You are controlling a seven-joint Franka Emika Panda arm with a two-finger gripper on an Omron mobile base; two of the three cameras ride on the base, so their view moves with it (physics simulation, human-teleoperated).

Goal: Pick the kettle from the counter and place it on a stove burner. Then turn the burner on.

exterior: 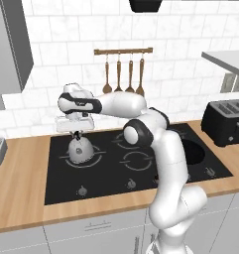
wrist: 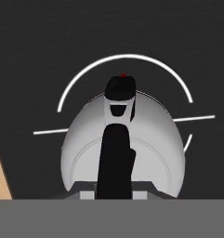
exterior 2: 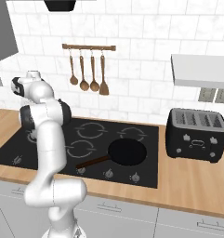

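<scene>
Gripper: the gripper [exterior: 77, 134] points straight down over the rear left part of the cooktop, its fingers drawn together on the black handle of the kettle.
Kettle: the kettle [exterior: 80, 149] hangs directly beneath the gripper, upright, its silver dome right over the ring marks; from the hand view the kettle [wrist: 125, 146] is seen from above, the black handle running up the middle towards the black top knob.
Burner: the burner [wrist: 122, 62] lies right under the kettle, its white arcs curving round the far side of the dome; whether the kettle's base touches the glass I cannot tell.
Cooktop: the cooktop [exterior: 106, 186] spreads out below and to the right of the gripper, knobs along its front edge.
Counter: the counter [exterior: 19, 183] runs to the left of the gripper and along the front.
Frying pan: the frying pan [exterior 2: 127, 152] sits well to the right of the gripper, on the cooktop.
Toaster: the toaster [exterior 2: 195, 135] stands farther right still, on the counter.
</scene>
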